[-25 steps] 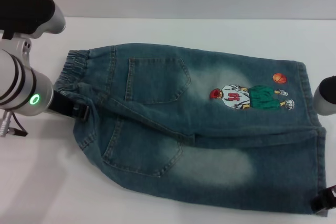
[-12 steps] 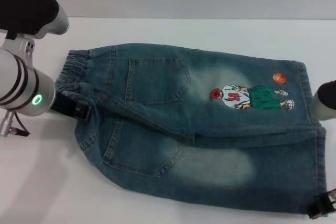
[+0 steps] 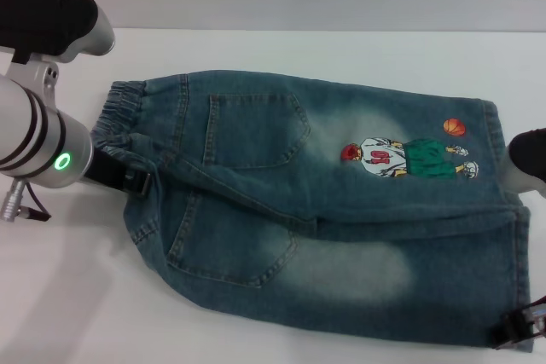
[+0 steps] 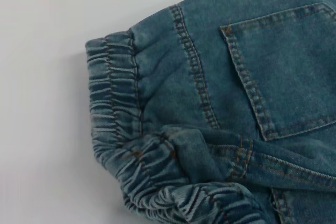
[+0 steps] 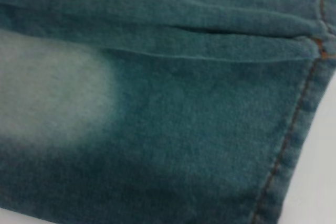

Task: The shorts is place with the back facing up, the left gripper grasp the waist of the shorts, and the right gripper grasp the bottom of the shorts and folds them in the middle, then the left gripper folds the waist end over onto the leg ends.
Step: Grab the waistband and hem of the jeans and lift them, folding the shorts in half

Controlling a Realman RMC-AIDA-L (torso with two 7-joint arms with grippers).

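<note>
The shorts [image 3: 316, 210] are lying back up on the white surface [image 3: 68, 296], pockets showing, spread at full length with the waist [image 3: 119, 117] at one end and the hems [image 3: 512, 236] at the other; the near leg is sitting partly overlapped by the far one along a ridge down the middle. Next to the shorts' waist, the left claw [image 3: 128, 178] is pressing into the bunched elastic at the band's near part, and it is already closed on that cloth, though the fingers are mostly hidden. At the shorts' near hem corner, the right claw [image 3: 522, 328] is only just showing at the picture's edge, touching the denim; whether it is apart or together I cannot tell. Judging by this, the left grasp is already made and only the right one is being set up, while the lengthwise fold is barely begun and the waist-over-hems fold is still waiting. No containers are appearing anywhere around the shorts.
</note>
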